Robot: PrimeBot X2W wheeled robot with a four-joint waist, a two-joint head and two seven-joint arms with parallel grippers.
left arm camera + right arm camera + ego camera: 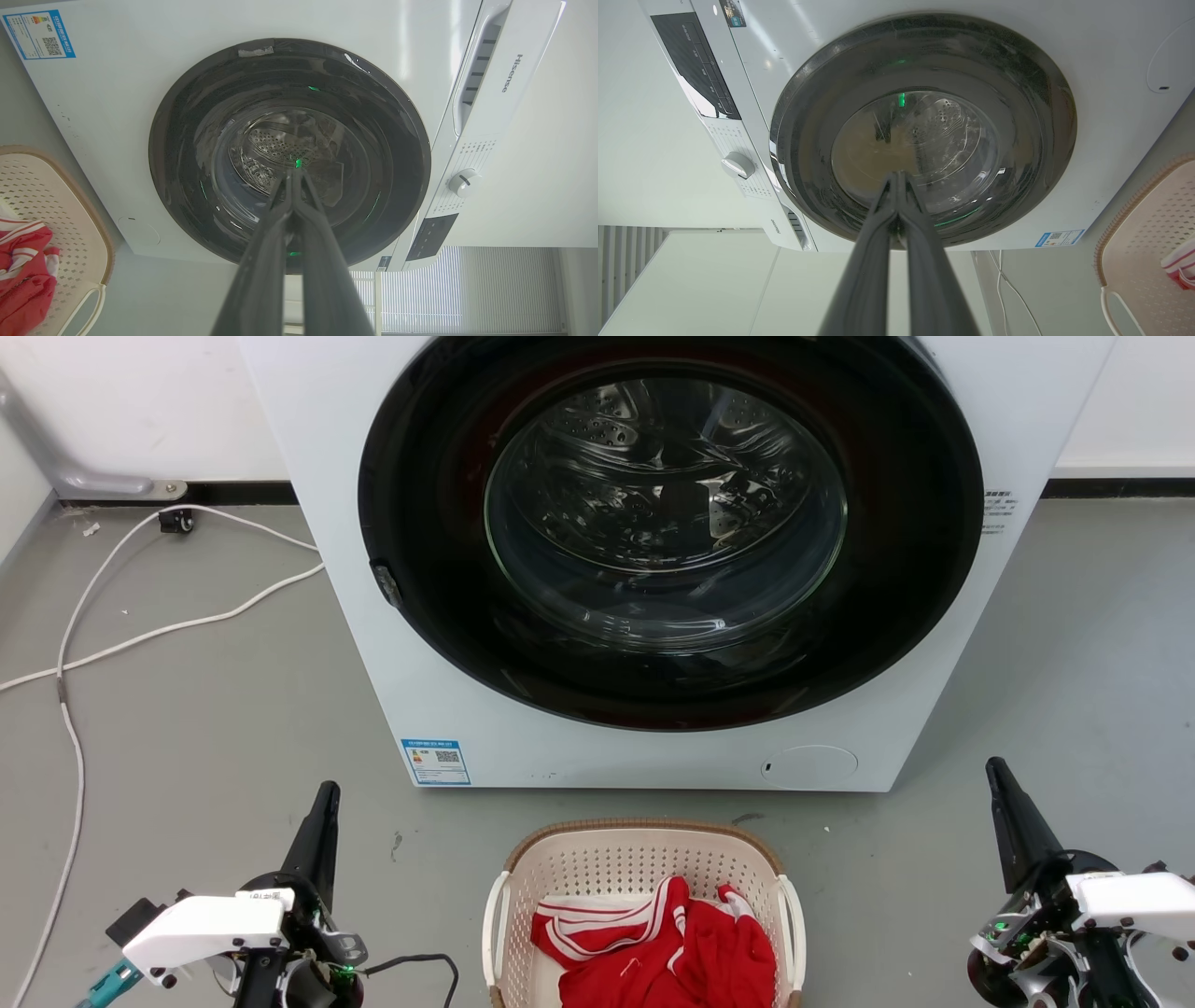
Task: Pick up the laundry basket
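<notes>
Head view: perforated laundry basket (pixel 635 863) between left gripper (pixel 327 795) and right gripper (pixel 996 770), both pinched.

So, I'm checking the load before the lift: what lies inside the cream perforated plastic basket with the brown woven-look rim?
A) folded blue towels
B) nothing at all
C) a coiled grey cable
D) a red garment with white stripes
D: a red garment with white stripes lies bunched in the cream perforated plastic basket, which sits on the floor before the white front-loading washing machine.
</notes>
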